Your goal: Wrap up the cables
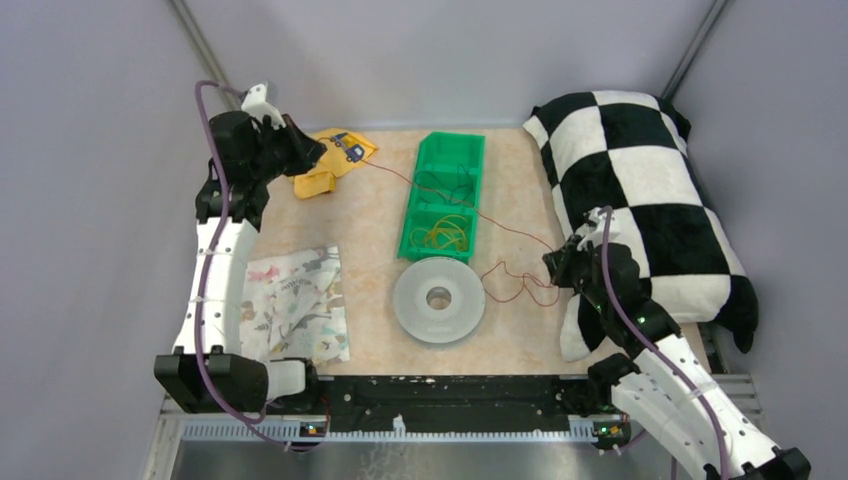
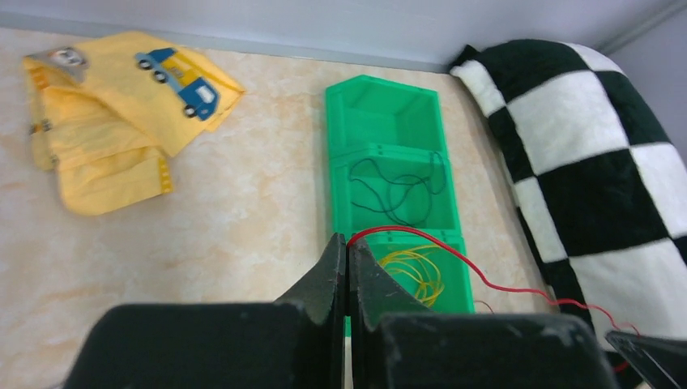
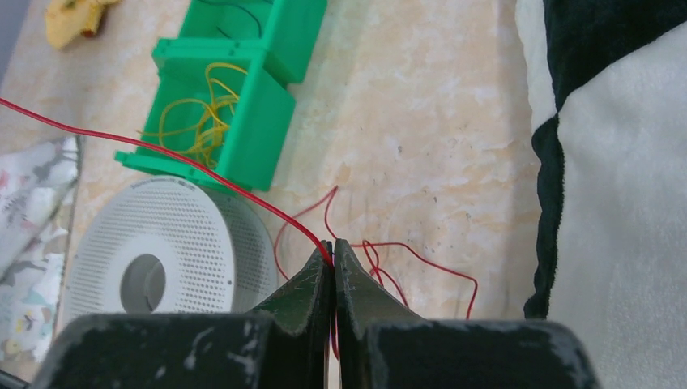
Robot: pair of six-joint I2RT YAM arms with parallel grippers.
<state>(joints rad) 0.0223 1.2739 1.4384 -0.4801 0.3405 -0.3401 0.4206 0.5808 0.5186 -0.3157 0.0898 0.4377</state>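
L jaws clamp red wire (image 1: 510,228) near far-left corner, R jaws clamp it by right edge; prob. stretched over tray (image 1: 450,155) to straighten for coiling.

1. I am driving a robotics lab cell, not a home: plain pale grey walls (image 1: 90,150) box in a beige marbled worktop (image 1: 370,220), with bare metal struts (image 1: 200,40) in the far corners.
2. A white-and-black left robot arm (image 1: 220,270) and its right twin (image 1: 680,380) are bolted to a black mounting bar (image 1: 450,390) at the near edge, beside a slotted aluminium rail (image 1: 450,428).
3. The things laid out are mismatched test props: a black-and-white chequered cushion (image 1: 640,180), a yellow cloth printed with a truck (image 1: 335,160), a green plastic three-compartment bin (image 1: 445,195), a white perforated disc (image 1: 438,298) and a thin red wire (image 3: 275,217).
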